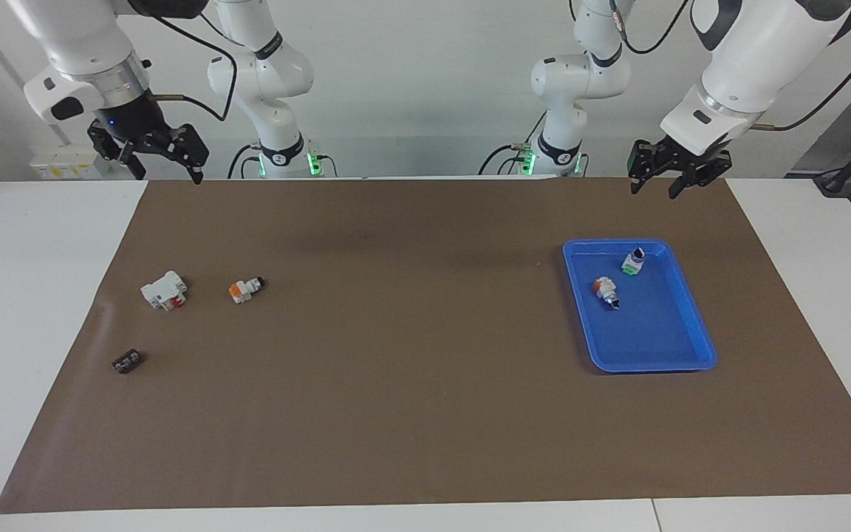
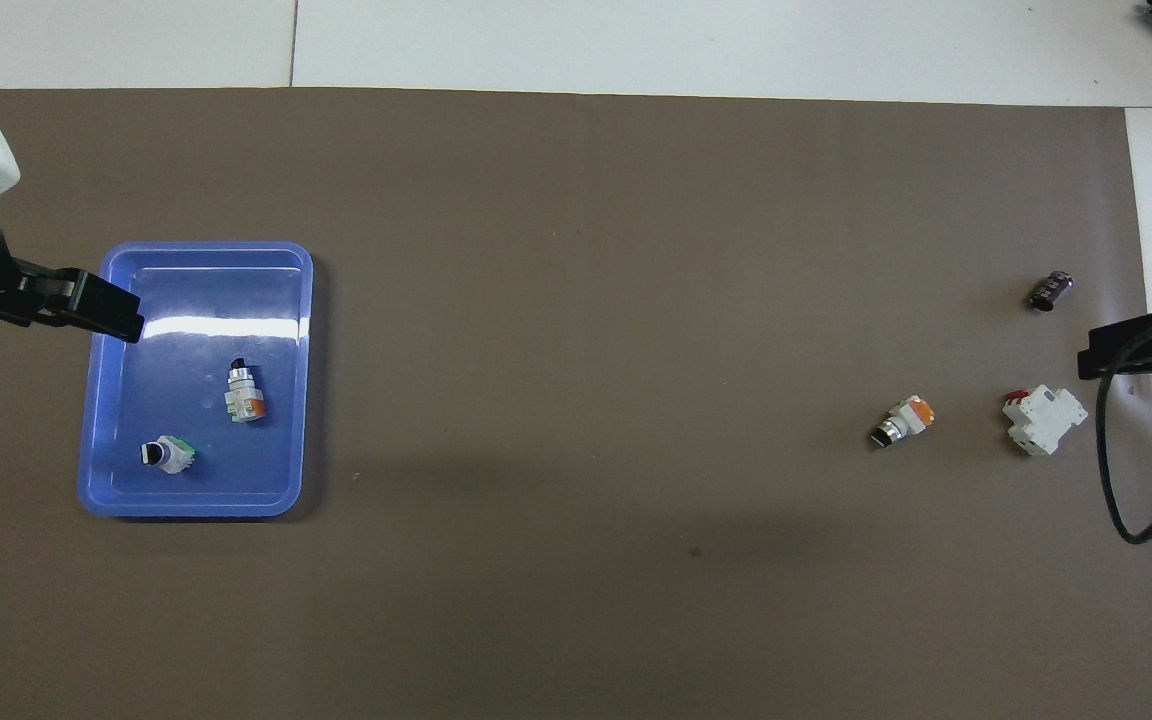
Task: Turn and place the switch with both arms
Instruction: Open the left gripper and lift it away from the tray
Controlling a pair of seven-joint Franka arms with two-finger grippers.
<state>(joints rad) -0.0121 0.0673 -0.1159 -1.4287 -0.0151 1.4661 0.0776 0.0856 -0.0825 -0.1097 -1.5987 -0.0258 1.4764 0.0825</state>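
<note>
Both jaws spread wide, holding nothing: left gripper [image 1: 671, 181] up by the blue tray [image 1: 691, 347], right gripper [image 1: 151, 151] waiting. Two switches in tray. Next: fetch switch [image 1: 246, 288] from mat, near white block [image 1: 164, 290].

Mat [image 1: 425, 414] spread over table [image 1: 26, 332]. Tray [image 1: 691, 347] toward left arm's end, with two selector switches inside: one [image 1: 633, 261] upright nearer the robots, other [image 1: 606, 290] lying farther out. Third selector switch [image 1: 246, 288] lying on mat toward right arm's end, just beside circuit breaker [image 1: 164, 290]. Small terminal strip [image 1: 127, 361] farther from robots than breaker.
</note>
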